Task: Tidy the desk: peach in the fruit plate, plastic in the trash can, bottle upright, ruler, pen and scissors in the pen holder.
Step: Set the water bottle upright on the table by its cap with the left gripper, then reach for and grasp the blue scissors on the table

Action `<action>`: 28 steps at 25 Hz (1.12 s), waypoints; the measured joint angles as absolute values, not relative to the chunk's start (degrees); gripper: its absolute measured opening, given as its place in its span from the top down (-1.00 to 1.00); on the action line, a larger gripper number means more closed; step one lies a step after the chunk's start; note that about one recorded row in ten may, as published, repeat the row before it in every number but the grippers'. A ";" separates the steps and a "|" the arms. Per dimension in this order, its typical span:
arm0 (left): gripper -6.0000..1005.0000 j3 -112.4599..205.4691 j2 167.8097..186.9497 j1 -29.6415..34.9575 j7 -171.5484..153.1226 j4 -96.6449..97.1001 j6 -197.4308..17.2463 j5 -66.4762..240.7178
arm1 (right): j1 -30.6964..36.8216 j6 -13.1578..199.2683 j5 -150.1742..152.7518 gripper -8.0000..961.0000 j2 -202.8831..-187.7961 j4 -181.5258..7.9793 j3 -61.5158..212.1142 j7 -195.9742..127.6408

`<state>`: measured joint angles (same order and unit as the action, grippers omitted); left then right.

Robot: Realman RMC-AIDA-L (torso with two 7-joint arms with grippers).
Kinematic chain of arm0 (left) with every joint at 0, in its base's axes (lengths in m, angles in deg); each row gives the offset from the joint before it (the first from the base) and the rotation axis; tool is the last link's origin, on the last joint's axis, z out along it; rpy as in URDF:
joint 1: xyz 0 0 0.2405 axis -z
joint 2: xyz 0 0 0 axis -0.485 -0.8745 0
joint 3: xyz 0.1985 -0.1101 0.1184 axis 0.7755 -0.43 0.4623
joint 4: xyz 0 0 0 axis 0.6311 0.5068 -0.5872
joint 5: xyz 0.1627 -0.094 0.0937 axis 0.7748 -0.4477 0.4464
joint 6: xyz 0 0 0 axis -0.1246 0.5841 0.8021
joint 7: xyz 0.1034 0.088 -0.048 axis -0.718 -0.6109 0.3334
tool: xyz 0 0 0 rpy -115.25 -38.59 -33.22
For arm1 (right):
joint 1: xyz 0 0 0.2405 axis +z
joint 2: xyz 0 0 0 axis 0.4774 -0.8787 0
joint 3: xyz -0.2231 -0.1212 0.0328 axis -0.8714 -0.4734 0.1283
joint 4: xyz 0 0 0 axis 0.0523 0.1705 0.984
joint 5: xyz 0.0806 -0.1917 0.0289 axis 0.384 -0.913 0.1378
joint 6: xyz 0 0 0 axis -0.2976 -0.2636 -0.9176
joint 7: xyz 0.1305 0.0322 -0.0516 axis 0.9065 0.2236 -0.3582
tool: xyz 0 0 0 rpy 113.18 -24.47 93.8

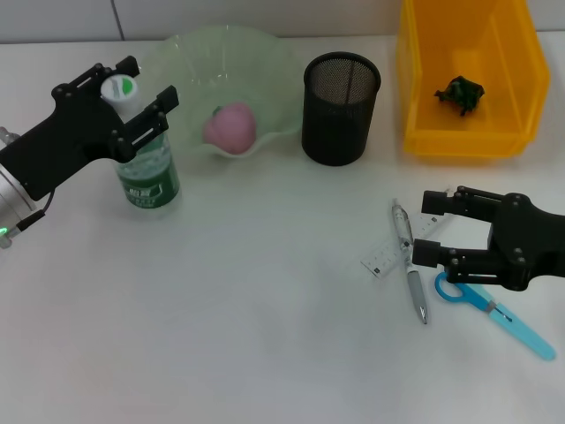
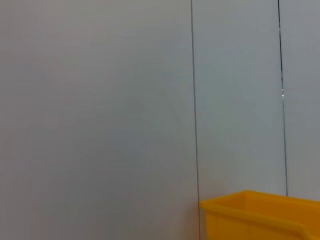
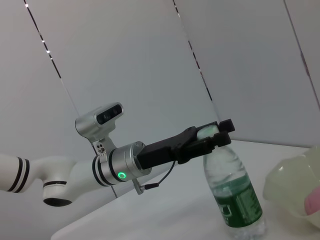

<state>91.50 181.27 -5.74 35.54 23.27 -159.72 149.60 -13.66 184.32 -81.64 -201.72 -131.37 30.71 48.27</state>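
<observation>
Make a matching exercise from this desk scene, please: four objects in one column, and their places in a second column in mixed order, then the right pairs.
Objects:
1. peach
2. crumpled plastic
3. bottle
4. scissors

Places:
A. inside the yellow bin
B. flat on the table, beside the right gripper
C. in the pale green fruit plate
D. standing upright, its neck between the fingers of the left gripper

Right pairs: 1-C, 2-A, 3-D, 4-B
</observation>
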 joint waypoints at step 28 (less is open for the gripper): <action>-0.61 98.01 180.80 -11.57 43.95 30.31 -185.61 166.57 | -3.26 200.04 -116.32 -0.75 -199.18 -180.01 31.13 103.82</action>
<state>98.01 180.80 -11.57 43.95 30.31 -185.61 166.57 -3.26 200.04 -116.32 -199.18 -180.01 31.13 103.82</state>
